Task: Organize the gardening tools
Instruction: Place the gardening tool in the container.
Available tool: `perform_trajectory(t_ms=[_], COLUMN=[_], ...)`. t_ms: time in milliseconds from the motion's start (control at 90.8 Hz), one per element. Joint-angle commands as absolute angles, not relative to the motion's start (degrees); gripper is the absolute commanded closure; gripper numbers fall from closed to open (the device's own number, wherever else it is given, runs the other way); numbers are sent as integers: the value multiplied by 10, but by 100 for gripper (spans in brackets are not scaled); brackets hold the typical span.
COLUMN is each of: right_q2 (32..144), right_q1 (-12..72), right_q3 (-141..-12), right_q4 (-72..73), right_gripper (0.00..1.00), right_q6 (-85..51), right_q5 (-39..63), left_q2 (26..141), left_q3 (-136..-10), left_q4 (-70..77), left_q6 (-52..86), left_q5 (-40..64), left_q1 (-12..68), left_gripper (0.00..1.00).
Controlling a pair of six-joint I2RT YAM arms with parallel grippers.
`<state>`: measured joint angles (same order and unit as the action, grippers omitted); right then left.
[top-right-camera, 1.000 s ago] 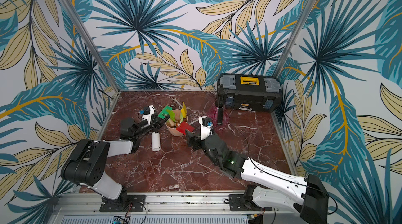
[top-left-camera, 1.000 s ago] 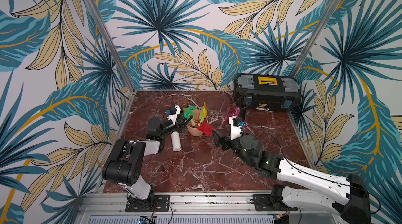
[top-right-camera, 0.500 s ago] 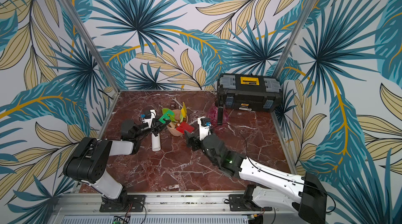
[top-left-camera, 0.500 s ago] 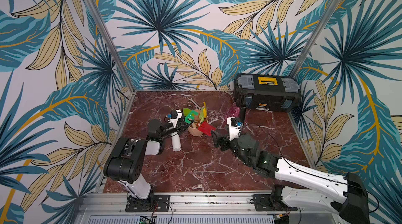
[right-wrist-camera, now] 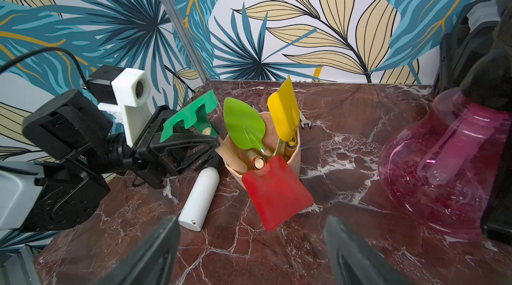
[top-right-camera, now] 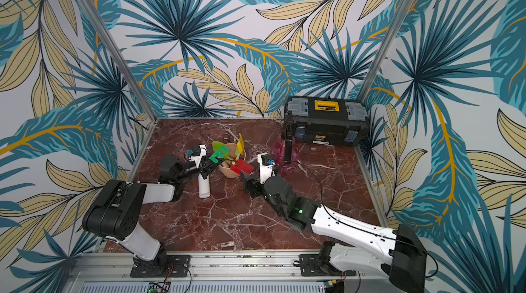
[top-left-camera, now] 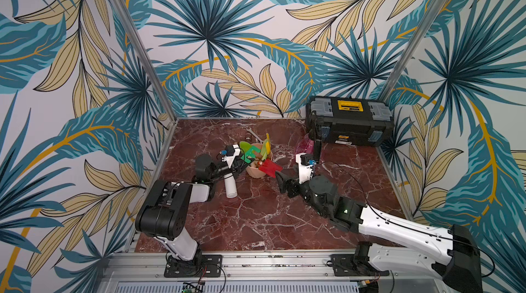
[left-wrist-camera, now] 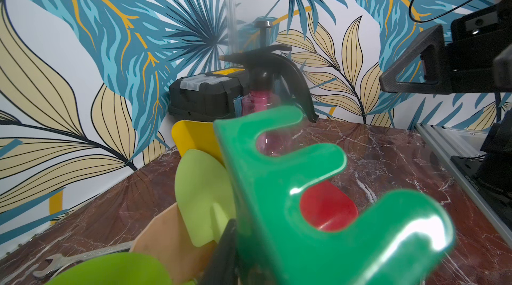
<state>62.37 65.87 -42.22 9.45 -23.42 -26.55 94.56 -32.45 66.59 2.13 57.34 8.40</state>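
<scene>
Has lowered the green rake (top-left-camera: pixel 250 154) slightly toward the pot (top-left-camera: pixel 256 174) since a second ago. Clamps its handle in the tight-closed left gripper (top-left-camera: pixel 241 163), head jutting past the jaws, nearer the table (top-left-camera: pixel 256 220) back edge. Keeps right gripper (top-left-camera: pixel 284 184) spread wide, empty, beside the red shovel (top-left-camera: pixel 269 167).

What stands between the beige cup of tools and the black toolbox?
A pink spray bottle stands there, nearer the black toolbox than the beige cup; both top views show it.

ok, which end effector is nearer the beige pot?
Left. Left end effector, shut on the green rake, sits right beside the pot; right end effector, open, stands apart, facing it.
</scene>
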Motion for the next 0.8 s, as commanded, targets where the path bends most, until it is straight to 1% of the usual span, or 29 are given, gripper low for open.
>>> perform_trajectory(t_ms=[0,132,198,573,793], right_q2=[618,616,615,616,627], right_q1=[657,657,657,658,650], right_q3=[-426,-425,-424,-423,-430], right_q4=[85,87,87,78,27], right_gripper=[13,14,14,13,12], right_q6=[-240,-238,-236,-235,-271], right_q5=[-271,-273,-273,-273,-257], left_q2=[960,974,976,975,938], left_q3=[-336,-335,-336,-335,-325], left_q4=[676,694,695,694,698], left_q6=[34,50,53,56,87], left_q5=[587,593,595,594,582], left_q1=[81,82,82,81,81], left_gripper=[74,63,59,57,47])
